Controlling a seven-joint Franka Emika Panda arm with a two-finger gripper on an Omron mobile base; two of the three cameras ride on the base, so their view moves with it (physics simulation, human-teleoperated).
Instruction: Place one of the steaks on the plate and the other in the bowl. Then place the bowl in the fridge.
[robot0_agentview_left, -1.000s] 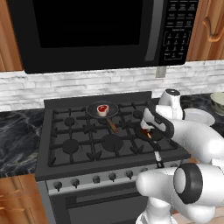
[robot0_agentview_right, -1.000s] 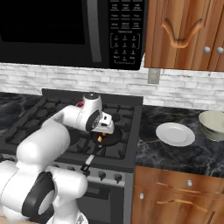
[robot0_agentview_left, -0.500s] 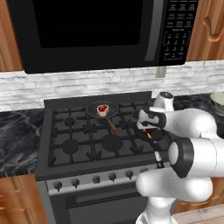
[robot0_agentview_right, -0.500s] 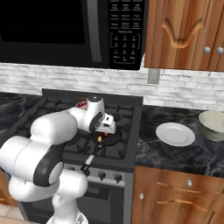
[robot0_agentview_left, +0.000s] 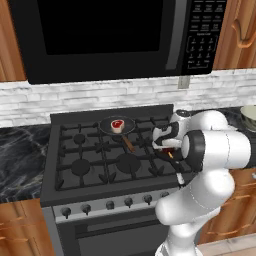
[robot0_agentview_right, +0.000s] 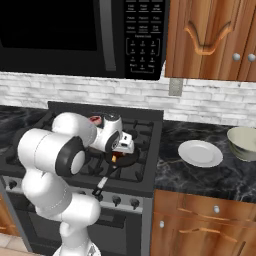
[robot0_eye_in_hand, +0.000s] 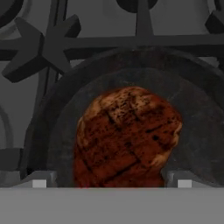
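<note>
While the two-finger gripper (robot0_eye_in_hand: 109, 183) hangs with jaws spread, released, the dark reddish-brown grilled steak (robot0_eye_in_hand: 127, 138) sits in a dark round frying pan (robot0_eye_in_hand: 197, 127); no legible writing.

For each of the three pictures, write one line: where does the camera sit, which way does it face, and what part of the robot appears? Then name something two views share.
Left base view: behind the arm on its left, looking forward and down at the black gas stove; the white arm rises at lower right.
Right base view: behind on the right, facing the same stove, the flat white plate and the cream-green bowl; the arm rises at lower left.
Hand view: on the open hand, looking down at the dark reddish-brown grilled steak in a dark round frying pan.
Shared: both base views show the bright red steak.
</note>
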